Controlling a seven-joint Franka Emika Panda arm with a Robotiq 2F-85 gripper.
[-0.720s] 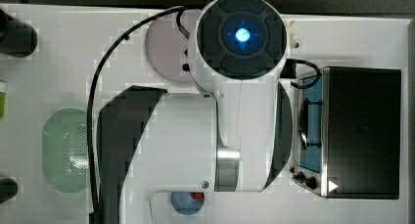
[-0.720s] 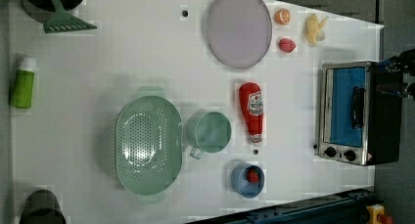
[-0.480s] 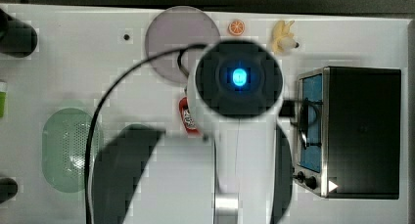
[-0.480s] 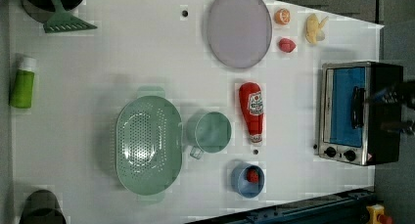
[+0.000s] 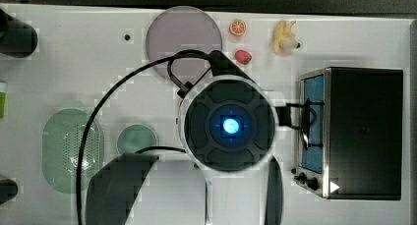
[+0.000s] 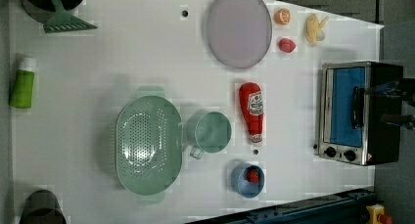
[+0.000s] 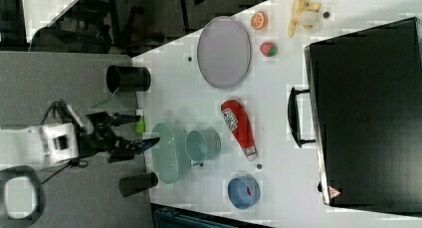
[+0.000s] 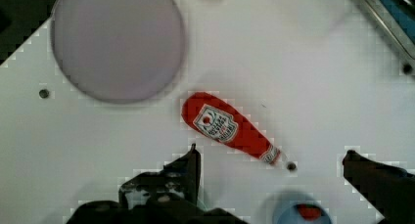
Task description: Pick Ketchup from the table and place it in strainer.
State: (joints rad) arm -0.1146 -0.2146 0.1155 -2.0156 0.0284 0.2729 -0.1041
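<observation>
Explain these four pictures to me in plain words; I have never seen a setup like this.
This is one robot arm working over a white table. Three pictures come from fixed cameras around the table; the fourth comes from a camera on the arm's wrist, looking down past its gripper, whose two fingers stand wide open and hold nothing. In the top view the big round dark shape is the arm itself. On the table lie a red ketchup bottle on its side, a pale green strainer, a green mug, a lilac plate, a blue bowl, a toaster oven and small toy fruits.
</observation>
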